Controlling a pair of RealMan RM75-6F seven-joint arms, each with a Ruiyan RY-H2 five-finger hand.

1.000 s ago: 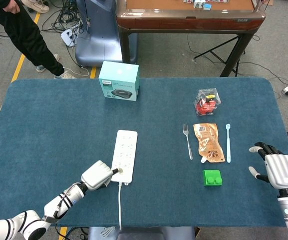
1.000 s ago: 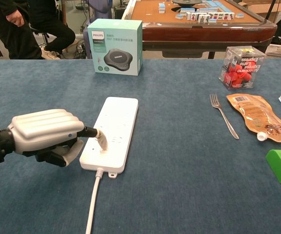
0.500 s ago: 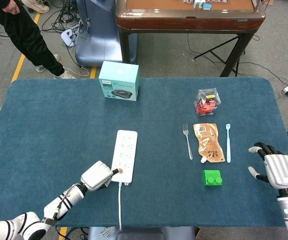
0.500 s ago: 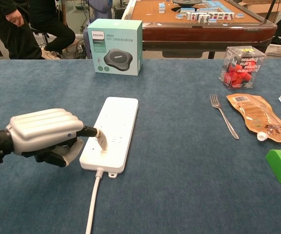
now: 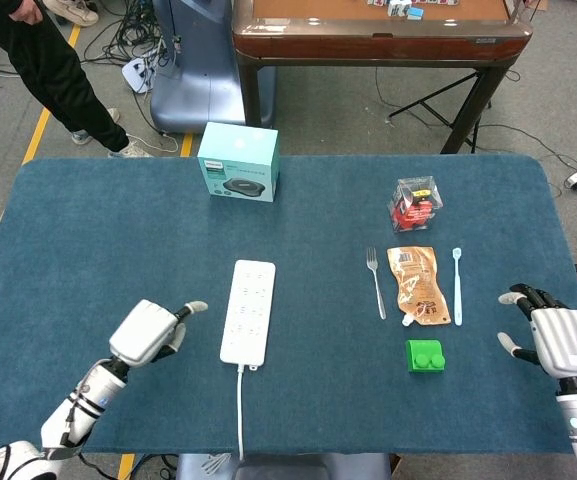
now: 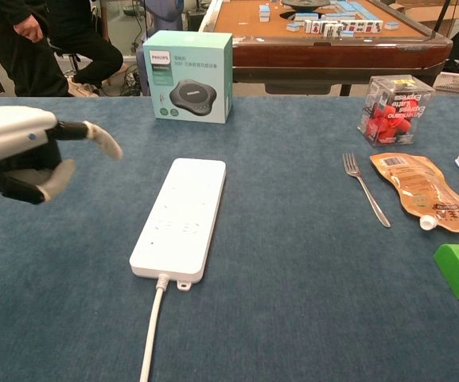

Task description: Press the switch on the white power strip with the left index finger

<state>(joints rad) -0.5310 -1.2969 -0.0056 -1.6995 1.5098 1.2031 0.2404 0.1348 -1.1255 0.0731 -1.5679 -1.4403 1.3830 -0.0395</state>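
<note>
The white power strip (image 5: 247, 310) (image 6: 183, 216) lies lengthwise on the blue table, its cable (image 5: 240, 415) (image 6: 151, 334) running off the near edge. My left hand (image 5: 146, 333) (image 6: 18, 151) hovers to the left of the strip, apart from it and raised above the cloth. Its index finger points toward the strip and the other fingers are curled in, holding nothing. My right hand (image 5: 553, 338) hovers at the table's right edge with its fingers spread and empty; it does not show in the chest view.
A teal box (image 5: 238, 162) (image 6: 188, 76) stands behind the strip. To the right lie a fork (image 5: 375, 283), a brown pouch (image 5: 417, 285), a toothbrush (image 5: 457, 285), a green block (image 5: 425, 356) and a clear box of red pieces (image 5: 415, 204).
My left hand has lifted off the near end of the power strip and pulled back to the left. The strip and my right hand have not moved.
</note>
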